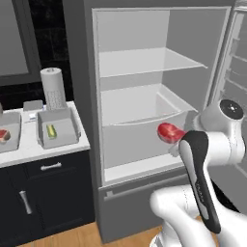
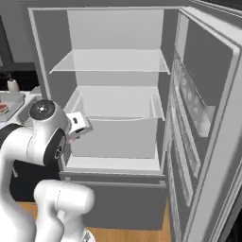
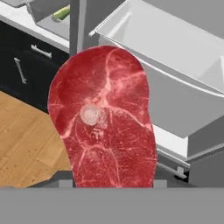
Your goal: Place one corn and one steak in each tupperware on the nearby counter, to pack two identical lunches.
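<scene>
A raw red steak [image 3: 105, 122] with white marbling hangs in my gripper [image 1: 177, 139], which is shut on it in front of the open fridge; the steak [image 1: 168, 131] covers the fingertips in the hand view. On the counter [image 1: 29, 150] to the left stand two tupperware. The nearer tupperware [image 1: 65, 129] holds one yellow-green corn [image 1: 51, 130]. The farther tupperware [image 1: 12, 140], at the picture's left edge, holds another steak [image 1: 4, 135]. In the right base view my gripper [image 2: 75, 132] is at the fridge's left side, level with the drawer.
The fridge stands open with a bare glass shelf [image 1: 144, 60] and a clear drawer [image 1: 140, 116]; its door [image 2: 203, 118] swings out to the right. A paper towel roll [image 1: 53, 88] stands behind the tubs. Dark cabinets [image 1: 43, 193] with bar handles sit under the counter.
</scene>
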